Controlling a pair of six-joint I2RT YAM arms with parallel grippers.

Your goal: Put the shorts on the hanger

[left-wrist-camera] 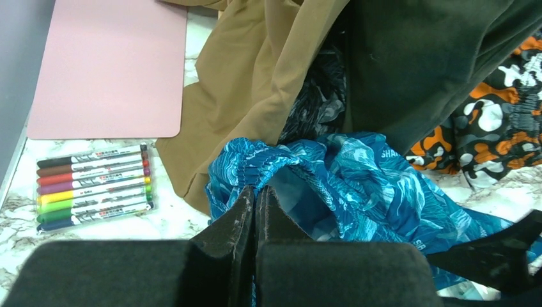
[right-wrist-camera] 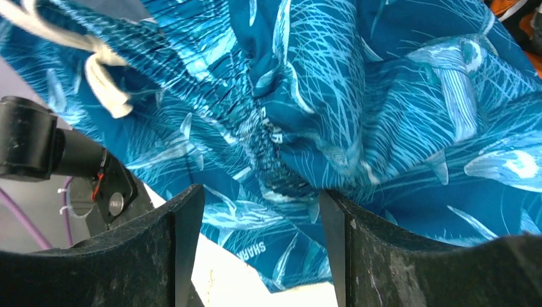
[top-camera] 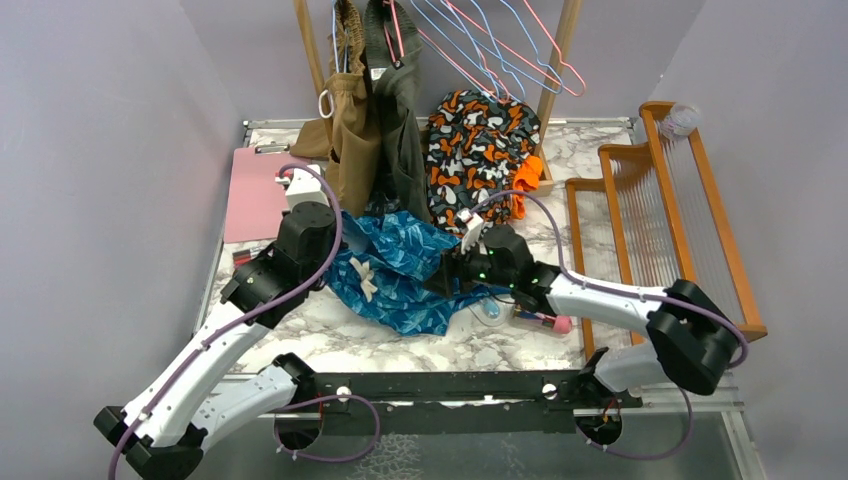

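The teal-blue shorts [top-camera: 410,265] lie crumpled on the marble table between both arms, their cream drawstring [top-camera: 362,278] facing front. My left gripper [left-wrist-camera: 257,188] is shut on the gathered waistband [left-wrist-camera: 255,163] at the left edge of the shorts [left-wrist-camera: 358,185]; from above it [top-camera: 338,258] sits at that edge. My right gripper [right-wrist-camera: 262,192] is open, and shorts fabric [right-wrist-camera: 358,109] hangs just beyond and between its fingers; from above it [top-camera: 447,275] rests on the right side of the shorts. A thin light-blue wire hanger [top-camera: 478,45] hangs among pink ones on the back rack.
Tan [top-camera: 350,140] and dark olive [top-camera: 402,120] garments hang at the back, next to an orange, black and white one [top-camera: 480,140]. A pink mat [left-wrist-camera: 108,64] and a pack of markers [left-wrist-camera: 96,185] lie at the left. A wooden frame [top-camera: 650,220] stands at the right.
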